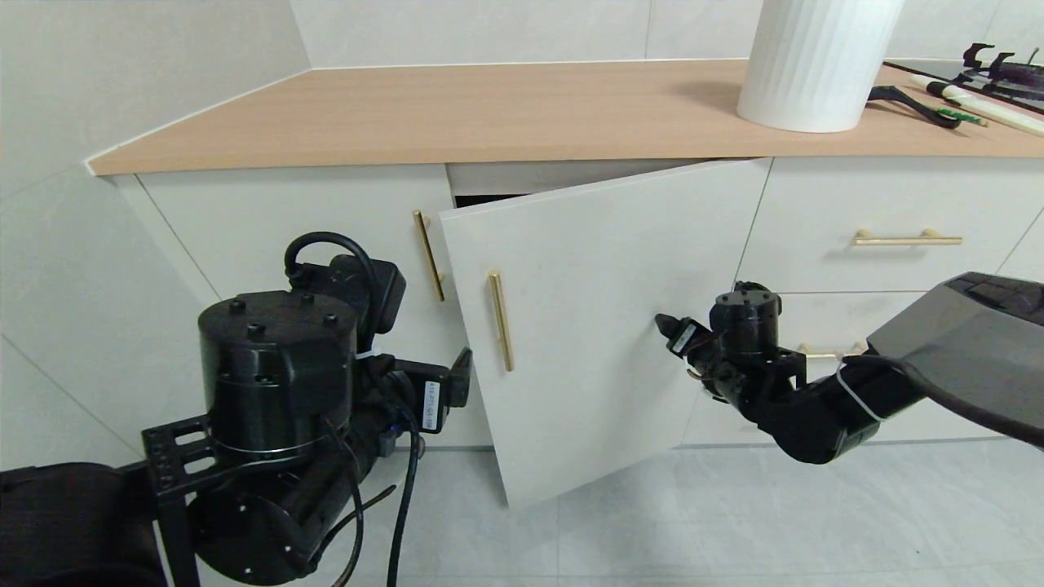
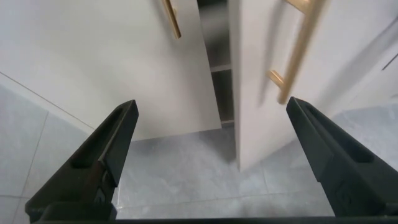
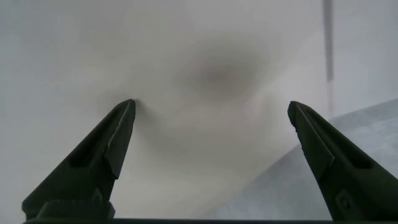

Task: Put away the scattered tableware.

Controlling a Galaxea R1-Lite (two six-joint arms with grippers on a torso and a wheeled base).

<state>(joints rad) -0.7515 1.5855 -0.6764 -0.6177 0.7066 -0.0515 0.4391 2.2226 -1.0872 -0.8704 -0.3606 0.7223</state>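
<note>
— Where do we see the tableware (image 1: 979, 103)?

— At the far right end of the countertop (image 1: 408, 106), just beside the tall white ribbed vessel (image 1: 816, 61). We make out a black utensil and a pale stick lying flat, with more dark pieces behind them (too small for us to tell what each one is). Both arms are well apart from it, down in front of the cabinets.

— And the cabinet?

— We see one cabinet door (image 1: 595, 326) swung partly open, its free edge towards the left arm. It has an upright gold bar handle (image 1: 500, 320). The neighbouring door (image 1: 285, 220) is shut, and its own handle is near the gap. From the left wrist we can look through the gap to a shelf (image 2: 221, 68) inside, and to the grey floor (image 2: 186, 168) below.

— What of the left gripper (image 2: 211, 109)?

— It is low in front of the gap, near the open door's edge. Its fingers (image 2: 112, 143) are spread wide and hold nothing.

— And the right gripper (image 3: 211, 106)?

— It points at the outer face of the open door, on the side away from the handle. Its fingers are parted wide too, with nothing between them. One tip is right up against the white panel, though we cannot tell whether it touches.
</note>
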